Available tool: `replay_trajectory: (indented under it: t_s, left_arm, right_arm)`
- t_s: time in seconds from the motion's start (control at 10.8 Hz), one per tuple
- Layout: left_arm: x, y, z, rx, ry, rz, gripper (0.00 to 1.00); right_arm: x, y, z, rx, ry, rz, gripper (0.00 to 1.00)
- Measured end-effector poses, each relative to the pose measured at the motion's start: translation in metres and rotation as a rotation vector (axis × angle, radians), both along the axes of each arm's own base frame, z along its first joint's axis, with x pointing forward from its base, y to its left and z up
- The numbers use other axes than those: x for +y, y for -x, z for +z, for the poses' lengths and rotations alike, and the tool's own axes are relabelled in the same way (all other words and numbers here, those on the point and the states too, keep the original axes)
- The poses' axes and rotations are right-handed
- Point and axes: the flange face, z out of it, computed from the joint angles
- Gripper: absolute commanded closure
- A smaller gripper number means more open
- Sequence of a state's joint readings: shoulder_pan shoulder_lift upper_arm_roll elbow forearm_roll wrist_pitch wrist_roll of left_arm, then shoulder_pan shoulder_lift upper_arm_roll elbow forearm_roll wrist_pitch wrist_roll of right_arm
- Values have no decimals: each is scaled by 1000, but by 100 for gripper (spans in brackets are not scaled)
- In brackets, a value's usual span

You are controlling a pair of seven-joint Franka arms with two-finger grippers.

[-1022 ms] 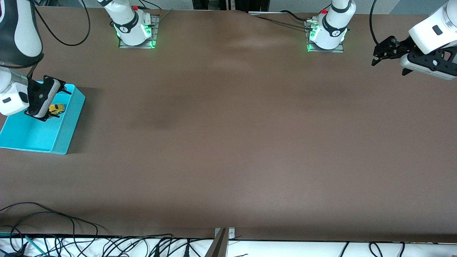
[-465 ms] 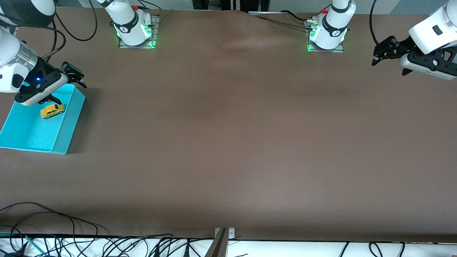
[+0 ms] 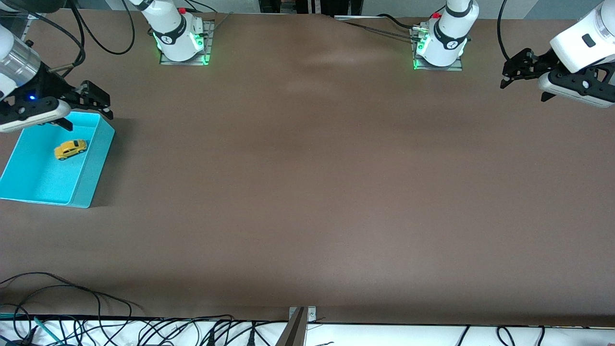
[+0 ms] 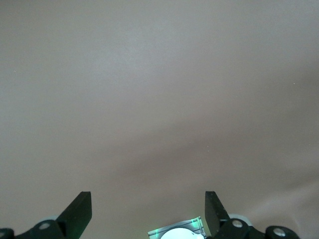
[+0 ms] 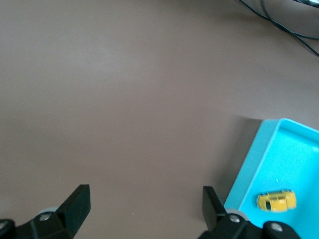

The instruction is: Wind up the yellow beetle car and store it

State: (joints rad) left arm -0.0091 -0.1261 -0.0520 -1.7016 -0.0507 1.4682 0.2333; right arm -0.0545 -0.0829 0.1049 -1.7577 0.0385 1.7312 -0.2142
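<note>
The yellow beetle car lies on its wheels inside the cyan bin, at the right arm's end of the table. It also shows in the right wrist view, inside the bin. My right gripper is open and empty, raised over the bin's edge nearest the robots, apart from the car. In its own view only bare table lies between the fingers. My left gripper is open and empty, and waits raised over the left arm's end of the table.
The brown table spreads wide between the bin and the left arm. The two arm bases stand along the robots' edge. Cables lie along the edge nearest the camera.
My right gripper has risen out of the bin and drawn back toward the robots' side. The car stays lying in the bin. The left arm has not moved.
</note>
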Motion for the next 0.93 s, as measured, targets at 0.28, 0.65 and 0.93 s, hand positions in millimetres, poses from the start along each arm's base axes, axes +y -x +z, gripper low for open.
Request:
replay_trajectory:
  t_s: [0.28,0.65,0.93]
  left_arm:
    - [0,0,0,0,0,0,0]
    - [0,0,0,0,0,0,0]
    - [0,0,0,0,0,0,0]
  right_arm:
    - [8,4,24,31,44,-47,0]
    - [12,4,28,64,48,-65,0]
    - [10,6,34,87,50,-88,0]
